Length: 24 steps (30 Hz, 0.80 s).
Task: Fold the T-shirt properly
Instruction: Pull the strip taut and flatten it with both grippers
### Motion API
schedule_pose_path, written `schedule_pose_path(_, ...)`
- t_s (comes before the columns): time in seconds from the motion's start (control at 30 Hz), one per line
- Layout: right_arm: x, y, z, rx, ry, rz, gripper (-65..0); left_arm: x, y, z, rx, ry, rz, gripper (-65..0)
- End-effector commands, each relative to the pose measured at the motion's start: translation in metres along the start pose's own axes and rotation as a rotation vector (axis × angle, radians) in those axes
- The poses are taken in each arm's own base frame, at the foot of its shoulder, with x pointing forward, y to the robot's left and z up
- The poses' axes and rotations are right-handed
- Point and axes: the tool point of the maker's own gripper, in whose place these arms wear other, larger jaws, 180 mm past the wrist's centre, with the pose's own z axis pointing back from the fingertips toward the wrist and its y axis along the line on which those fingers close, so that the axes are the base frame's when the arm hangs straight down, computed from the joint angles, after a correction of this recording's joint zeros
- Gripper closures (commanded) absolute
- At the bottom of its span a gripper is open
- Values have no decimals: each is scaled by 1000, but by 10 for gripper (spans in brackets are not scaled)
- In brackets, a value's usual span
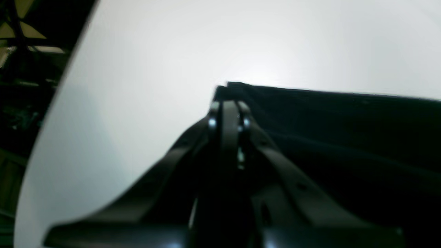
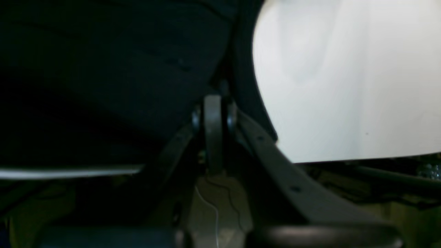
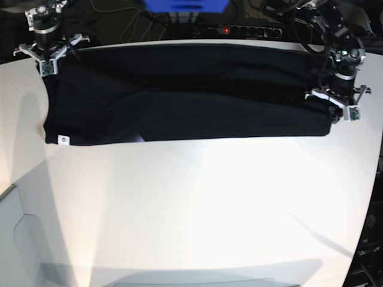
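Across the upper part of the base view, the black T-shirt (image 3: pixel 185 95) was held folded in a long band, partly raised off the white surface (image 3: pixel 197 209), running almost from the left edge of the frame to the right. At the upper left, the right gripper (image 3: pixel 46 55) sat at the shirt's far corner by the surface's back edge; its wrist view showed the jaws drawn together on a fold of dark cloth (image 2: pixel 113 69), with bare surface (image 2: pixel 344 79) to the right of it. Lower on the left end of the band, a small white tag (image 3: pixel 61 139) showed near the shirt's front corner. Behind the shirt's middle, a blue object (image 3: pixel 185 5) and a power strip (image 3: pixel 245 30) stood off the surface at the top of the frame. At the right end, the left gripper (image 3: pixel 331 106) was clamped on the shirt's corner; its wrist view showed the jaws pressed together on the black edge (image 1: pixel 227 90), pale surface (image 1: pixel 155 69) spreading to the left.
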Motion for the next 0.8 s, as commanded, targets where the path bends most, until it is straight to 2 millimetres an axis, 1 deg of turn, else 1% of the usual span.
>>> schedule_pose_path(0.0, 7, -4, 6, -6, -37, 16, 0, 10, 4, 4, 6, -40, -10, 0)
schedule_pose_path(0.17, 3, 0, 13, 9, -53, 24, 0, 9, 3, 4, 1, -38, -11, 0)
schedule_pose_path(0.27, 5, 1, 17, 15, -79, 27, 0, 9, 4, 4, 4, -38, -10, 0)
schedule_pose_path(0.33, 7, 2, 19, 21, -101, 19, 0, 10, 4, 4, 6, -40, -10, 0)
schedule_pose_path(0.47, 18, 2, 23, 34, -173, -53, 0, 10, 6, 4, 8, -42, -12, 0)
schedule_pose_path(0.57, 25, -13, 32, 8, -237, -148, 0, 13, 7, 5, 12, -47, -17, 0)
schedule_pose_path(0.67, 32, -29, 41, -21, -305, -237, 0, 11, 16, 7, 36, -46, -5, 0)
schedule_pose_path(0.77, 33, -34, 44, -31, -320, -262, 0, 9, 15, 8, 37, -43, -1, 0)
